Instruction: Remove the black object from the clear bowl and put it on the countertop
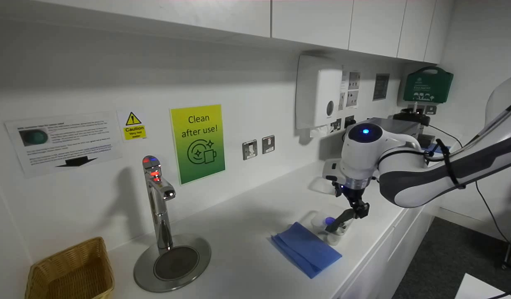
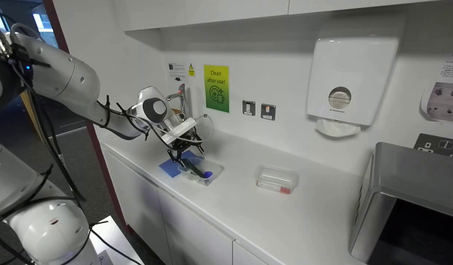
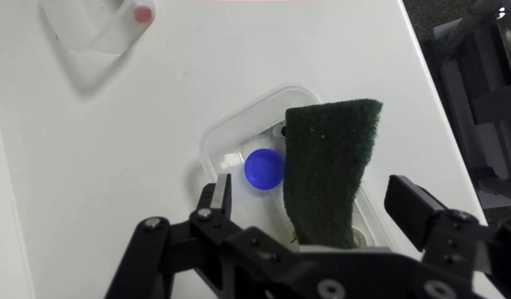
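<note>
The gripper (image 3: 308,179) is spread wide — in the wrist view the dark pad (image 3: 328,166) is framed between its two fingers (image 3: 222,195), a gap seen on either side. One pad is counted, slanted in the clear bowl (image 3: 247,124), with one blue cap (image 3: 264,169) just beside it at nine o'clock; one further clear bowl (image 3: 118,35) is set on the countertop (image 3: 114,166) at ten o'clock. In an exterior view, one blue cloth (image 1: 306,250) is laid at roughly the pad's eight o'clock — one tap (image 1: 158,203), one basket (image 1: 72,259) and two wall switches (image 1: 250,149) are counted.
</note>
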Available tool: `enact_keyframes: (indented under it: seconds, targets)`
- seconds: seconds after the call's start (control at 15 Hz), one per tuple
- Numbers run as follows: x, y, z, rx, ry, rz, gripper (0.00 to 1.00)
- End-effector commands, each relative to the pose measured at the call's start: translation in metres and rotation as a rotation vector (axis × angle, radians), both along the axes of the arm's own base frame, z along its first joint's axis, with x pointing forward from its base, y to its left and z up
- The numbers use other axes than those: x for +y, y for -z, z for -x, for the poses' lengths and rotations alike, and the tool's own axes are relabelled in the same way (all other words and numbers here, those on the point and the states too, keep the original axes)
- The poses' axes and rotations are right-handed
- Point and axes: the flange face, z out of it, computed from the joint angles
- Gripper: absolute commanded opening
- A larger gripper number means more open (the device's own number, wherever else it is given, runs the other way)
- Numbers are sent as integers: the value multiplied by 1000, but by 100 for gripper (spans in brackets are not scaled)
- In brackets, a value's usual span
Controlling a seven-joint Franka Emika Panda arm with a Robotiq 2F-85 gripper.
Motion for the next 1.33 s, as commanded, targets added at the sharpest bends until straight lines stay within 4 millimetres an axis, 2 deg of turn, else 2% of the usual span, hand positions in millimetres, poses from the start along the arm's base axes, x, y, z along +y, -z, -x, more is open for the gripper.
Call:
enact_keyframes:
  seconds: [0.0, 0.33, 0.4, 0.47, 0.8, 1.07, 1.13, 1.27]
  targets:
    - [1, 1, -19, -43, -12, 2, 100]
    - [13, 16, -29, -102, -15, -36, 100]
    - [15, 17, -30, -112, -13, -37, 95]
    - [16, 20, -30, -118, -13, -40, 74]
    - [17, 26, -31, -138, 22, -57, 37]
    - [15, 22, -29, -149, 47, -65, 5]
    - [15, 20, -29, -152, 51, -69, 1]
    - [13, 12, -27, -165, 60, -77, 0]
